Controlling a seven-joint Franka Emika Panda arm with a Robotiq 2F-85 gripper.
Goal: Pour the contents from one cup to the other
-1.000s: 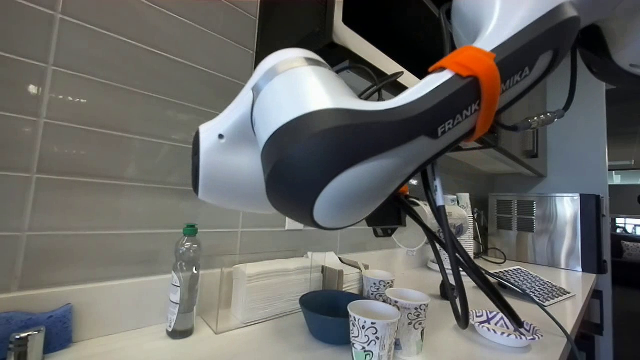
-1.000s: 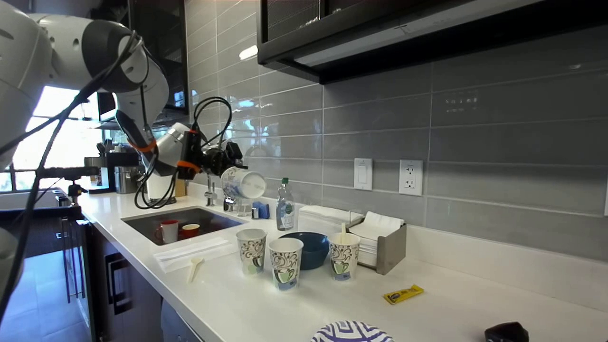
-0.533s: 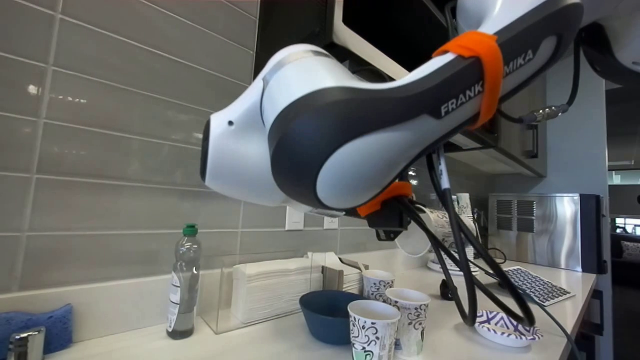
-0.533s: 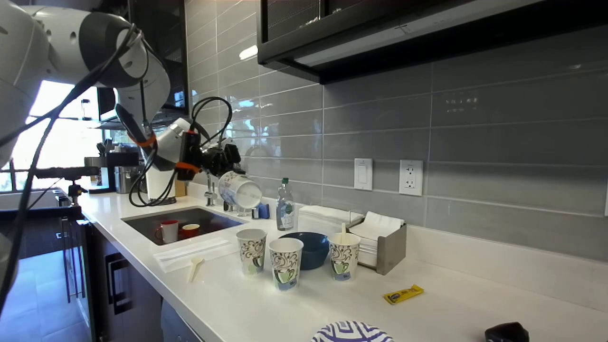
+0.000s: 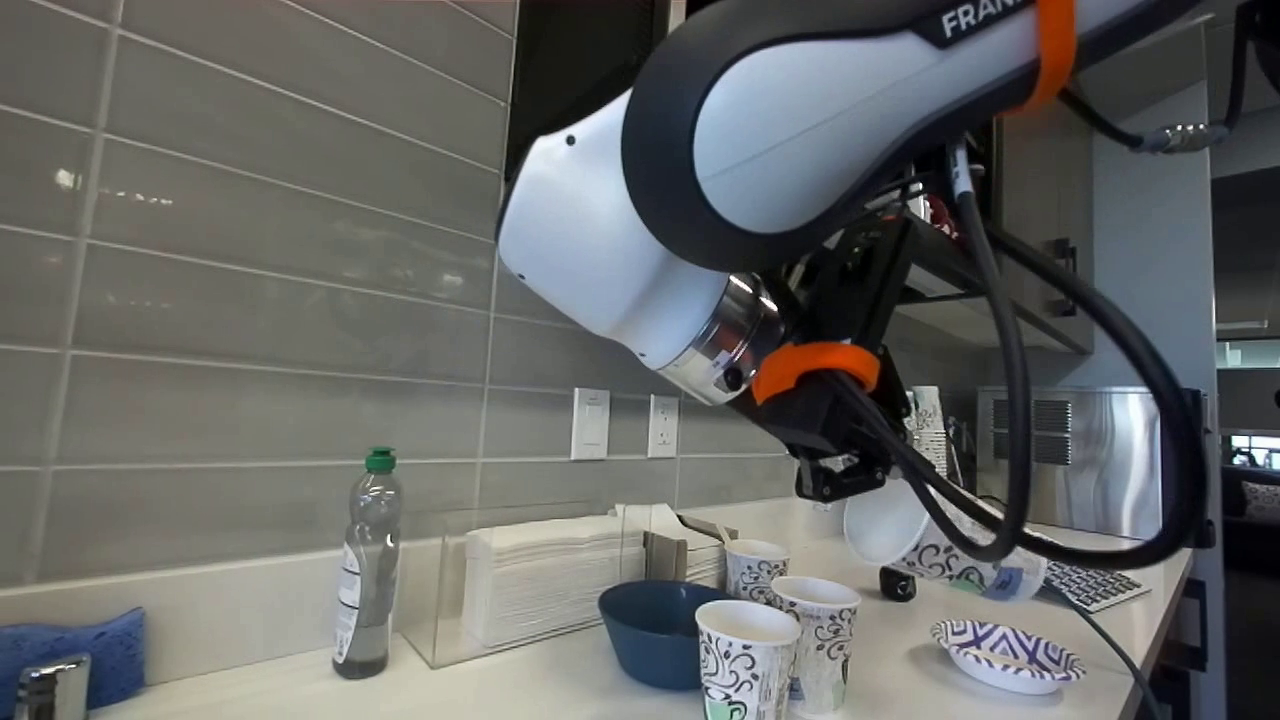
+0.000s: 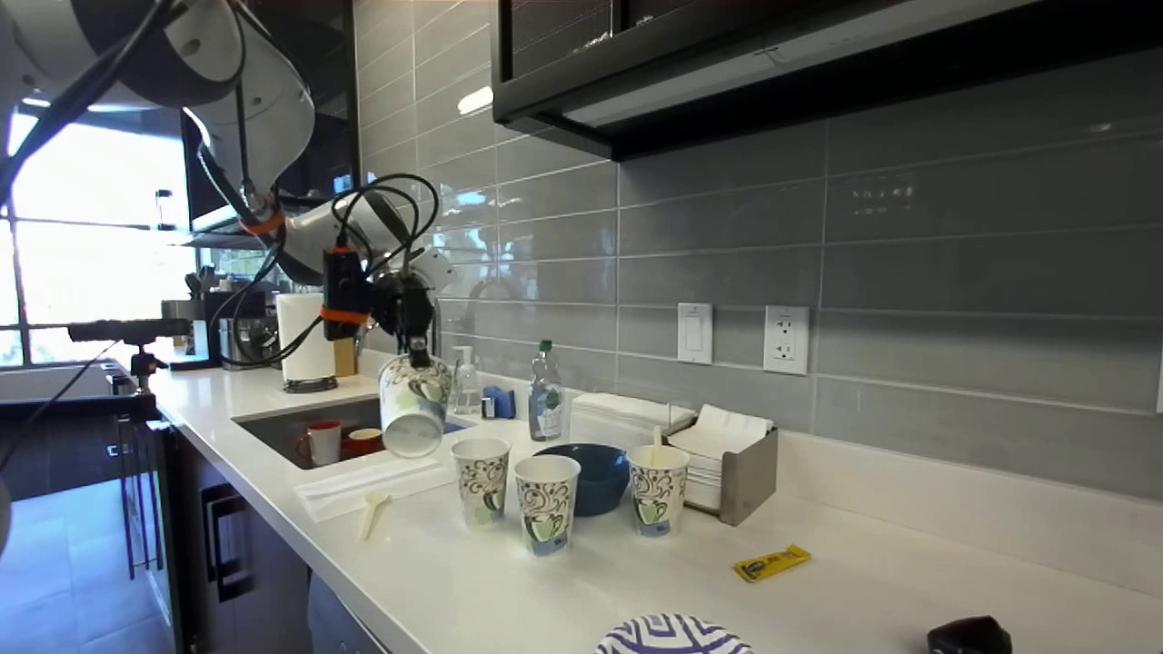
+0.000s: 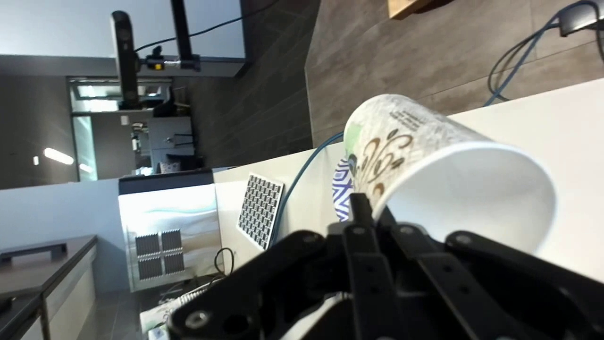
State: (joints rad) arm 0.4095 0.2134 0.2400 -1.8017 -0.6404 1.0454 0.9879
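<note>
Fingers nearly together, the gripper [image 7: 374, 215] pinches the rim of the white patterned cup [image 7: 422, 151]. In an exterior view the cup is tilted above the worktop [image 5: 530, 692], just below the gripper, mouth to the left, base lower at the right.

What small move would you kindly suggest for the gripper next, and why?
I would probably rotate the gripper to bring the held cup upright: it tilts, base below mouth, in both exterior views, and the inside visible in the wrist view looks plain white, so little may remain to pour.
</note>
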